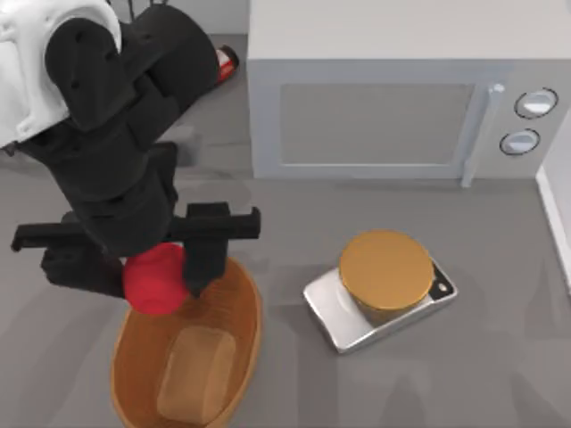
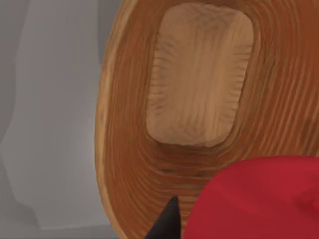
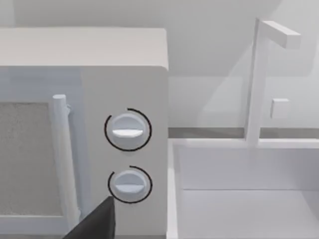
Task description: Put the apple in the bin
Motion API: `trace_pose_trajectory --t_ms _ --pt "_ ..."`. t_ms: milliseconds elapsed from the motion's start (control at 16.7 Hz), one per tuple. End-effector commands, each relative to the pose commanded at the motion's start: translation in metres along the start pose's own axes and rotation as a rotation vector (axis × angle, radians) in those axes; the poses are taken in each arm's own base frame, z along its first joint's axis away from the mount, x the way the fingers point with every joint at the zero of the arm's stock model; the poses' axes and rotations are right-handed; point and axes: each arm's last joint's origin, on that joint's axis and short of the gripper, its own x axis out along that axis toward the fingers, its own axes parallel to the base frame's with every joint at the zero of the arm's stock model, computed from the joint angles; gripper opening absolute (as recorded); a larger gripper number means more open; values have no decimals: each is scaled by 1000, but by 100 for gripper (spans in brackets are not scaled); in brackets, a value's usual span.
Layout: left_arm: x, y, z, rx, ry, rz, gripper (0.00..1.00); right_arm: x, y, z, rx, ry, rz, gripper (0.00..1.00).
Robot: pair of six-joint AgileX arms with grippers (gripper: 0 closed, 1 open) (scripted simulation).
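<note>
— Which step is it on?

— The carry is about done, I'd say. The left tool is clamped on the apple and holds it over the near-arm end of the bin, just above the rim, not yet inside. From the left wrist, the apple hangs over the bin's sloping woven wall, with the flat bottom further along.

— So what's next?

— Probably a small shift toward the middle, then letting the fingers part so it drops onto the bottom instead of clipping the rim.

— And the right arm?

— Parked off by the microwave; I can't tell how its tool stands.

— Any writing anywhere?

— None readable. The microwave's 2 dials have just a black arc around each, and the orange disc on its silver base is plain.
</note>
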Motion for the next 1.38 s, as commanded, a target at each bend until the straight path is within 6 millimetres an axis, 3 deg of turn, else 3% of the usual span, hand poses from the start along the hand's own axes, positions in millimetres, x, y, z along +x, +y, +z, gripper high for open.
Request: trace_pose_trajectory --t_ms 480,660,960,1260,1380 --pt "1 -3 -3 -17 -3 -3 0 0 0 0 0 0 0 100" --pt "18 -4 -3 -13 -5 -4 0 0 0 0 0 0 0 100" --pt "63 -3 -3 -17 -8 -8 0 0 0 0 0 0 0 100" --pt "69 -2 -4 -15 -5 -6 0 0 0 0 0 0 0 100" --pt "69 -2 -4 -15 -5 -6 15 0 0 0 0 0 0 100"
